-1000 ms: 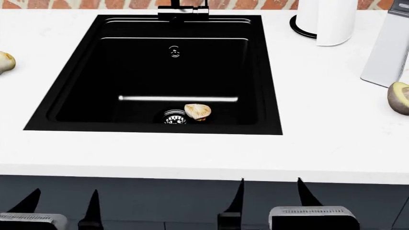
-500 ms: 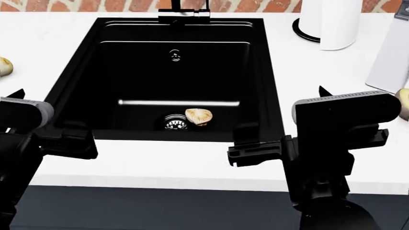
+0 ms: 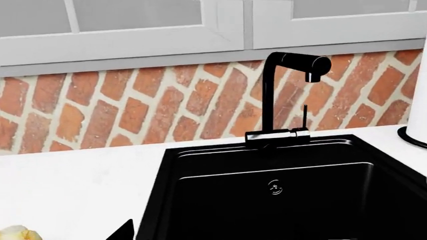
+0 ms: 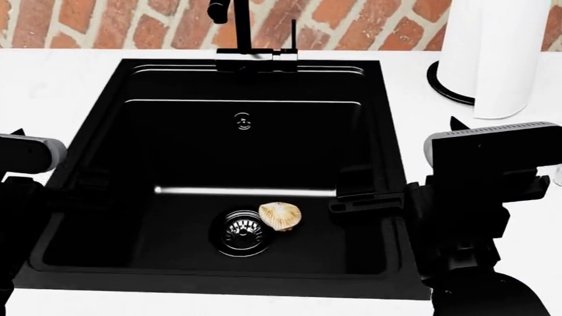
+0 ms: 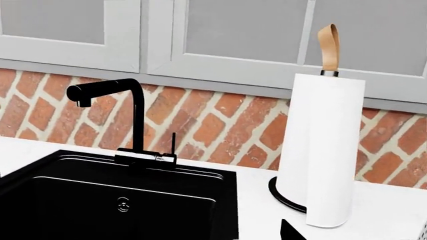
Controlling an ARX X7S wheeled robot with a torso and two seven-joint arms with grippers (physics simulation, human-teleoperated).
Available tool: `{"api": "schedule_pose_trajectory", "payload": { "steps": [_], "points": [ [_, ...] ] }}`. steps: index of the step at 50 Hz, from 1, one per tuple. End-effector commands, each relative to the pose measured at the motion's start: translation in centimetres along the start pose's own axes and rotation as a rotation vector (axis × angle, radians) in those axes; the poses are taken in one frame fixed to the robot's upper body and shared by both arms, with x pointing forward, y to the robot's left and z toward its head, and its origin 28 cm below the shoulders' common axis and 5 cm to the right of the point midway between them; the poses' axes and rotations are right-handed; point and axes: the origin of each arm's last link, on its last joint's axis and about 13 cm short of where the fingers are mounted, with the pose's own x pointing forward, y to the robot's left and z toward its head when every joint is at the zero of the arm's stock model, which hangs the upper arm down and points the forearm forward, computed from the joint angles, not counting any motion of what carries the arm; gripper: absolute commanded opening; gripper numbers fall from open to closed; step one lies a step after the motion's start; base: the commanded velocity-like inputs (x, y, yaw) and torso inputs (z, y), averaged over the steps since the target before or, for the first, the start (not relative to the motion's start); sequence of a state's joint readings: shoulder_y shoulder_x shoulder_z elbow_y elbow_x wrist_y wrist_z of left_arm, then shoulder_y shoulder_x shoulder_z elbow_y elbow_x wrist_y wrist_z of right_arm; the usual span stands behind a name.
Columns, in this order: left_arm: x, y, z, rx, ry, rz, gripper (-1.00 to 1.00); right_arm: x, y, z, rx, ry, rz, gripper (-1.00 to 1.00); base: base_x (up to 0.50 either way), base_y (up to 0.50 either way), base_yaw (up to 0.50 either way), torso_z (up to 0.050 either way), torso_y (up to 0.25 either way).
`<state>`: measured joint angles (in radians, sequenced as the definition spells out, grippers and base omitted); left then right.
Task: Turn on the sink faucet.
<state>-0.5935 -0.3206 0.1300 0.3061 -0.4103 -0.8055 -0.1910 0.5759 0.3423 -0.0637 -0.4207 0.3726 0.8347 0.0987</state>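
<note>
The matte black sink faucet [image 4: 230, 26] stands at the back rim of the black sink [image 4: 386, 131], its thin lever handle [image 4: 293, 33] upright beside the spout. It also shows in the left wrist view [image 3: 270, 95] and the right wrist view [image 5: 138, 115]. My left gripper [image 4: 52, 161] hovers over the sink's left rim and my right gripper [image 4: 408, 164] over its right rim. Both are open, empty and well short of the faucet. Each wrist view shows only one fingertip [image 3: 123, 231] [image 5: 290, 231]; the other is lost against the black basin.
A pale shell-like object [image 4: 279, 214] lies beside the chrome drain [image 4: 241, 230]. A paper towel roll [image 4: 496, 52] stands on the white counter [image 4: 52, 72] at the back right. A brick backsplash [image 3: 133, 105] and cabinets rise behind. A pale item [image 3: 17, 233] lies left of the sink.
Both arms have risen from the bottom edge to the sink's sides. The head view has moved closer and tilted up, so the sink looks larger and more of the faucet shows.
</note>
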Motion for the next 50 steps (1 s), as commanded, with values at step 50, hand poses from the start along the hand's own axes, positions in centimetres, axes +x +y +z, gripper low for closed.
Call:
{"api": "schedule_pose_trajectory", "payload": {
  "steps": [50],
  "points": [
    [2.1, 0.7, -0.4, -0.019, 0.035, 0.026, 1.0, 5.4, 0.9, -1.5, 0.131, 0.121, 0.134, 1.0, 0.4, 0.05, 0.0, 0.0, 0.001]
  ]
}}
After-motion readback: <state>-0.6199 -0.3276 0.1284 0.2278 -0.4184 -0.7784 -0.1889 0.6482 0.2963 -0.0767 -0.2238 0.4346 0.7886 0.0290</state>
